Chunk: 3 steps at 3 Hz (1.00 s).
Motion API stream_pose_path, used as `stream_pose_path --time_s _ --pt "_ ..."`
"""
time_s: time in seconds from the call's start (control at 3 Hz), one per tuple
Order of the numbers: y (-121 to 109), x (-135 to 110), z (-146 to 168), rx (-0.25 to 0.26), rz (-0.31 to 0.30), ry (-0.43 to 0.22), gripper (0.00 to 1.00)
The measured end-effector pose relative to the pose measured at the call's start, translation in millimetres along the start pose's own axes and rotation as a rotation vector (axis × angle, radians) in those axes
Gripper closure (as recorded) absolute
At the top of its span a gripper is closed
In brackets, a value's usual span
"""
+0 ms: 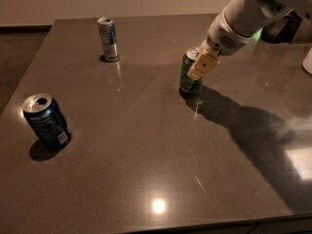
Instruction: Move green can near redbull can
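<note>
The green can (187,83) stands upright right of the table's middle. My gripper (195,71) comes down from the upper right and is shut around the can's upper half; one cream finger (202,65) lies across its front, the other is hidden behind it. The can's base is at or just above the tabletop. The redbull can (108,38), slim and silver-and-blue, stands upright near the back of the table, left of the middle, well apart from the green can.
A wider dark blue can (46,120) with a white label stands near the table's left edge (19,89). A dark object (280,27) sits behind the arm at the far right. The arm's shadow falls across the table's right side.
</note>
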<state>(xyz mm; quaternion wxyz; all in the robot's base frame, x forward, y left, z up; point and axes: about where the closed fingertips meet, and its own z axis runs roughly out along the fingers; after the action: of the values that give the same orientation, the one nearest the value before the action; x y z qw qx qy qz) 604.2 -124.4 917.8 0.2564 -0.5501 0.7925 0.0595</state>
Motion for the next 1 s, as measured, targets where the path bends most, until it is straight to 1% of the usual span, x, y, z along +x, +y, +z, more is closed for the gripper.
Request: stream_pose_path --time_s 0.33,0.67,1.0 --pt "-19.5 -43.6 -3.7 0.001 0.043 -0.041 1.0" --pt "-41.7 -77.6 -1.1 0.019 0.123 -0.071 1.0" --pt "-58.6 -105.4 7.0 0.039 0.178 -0.069 1.0"
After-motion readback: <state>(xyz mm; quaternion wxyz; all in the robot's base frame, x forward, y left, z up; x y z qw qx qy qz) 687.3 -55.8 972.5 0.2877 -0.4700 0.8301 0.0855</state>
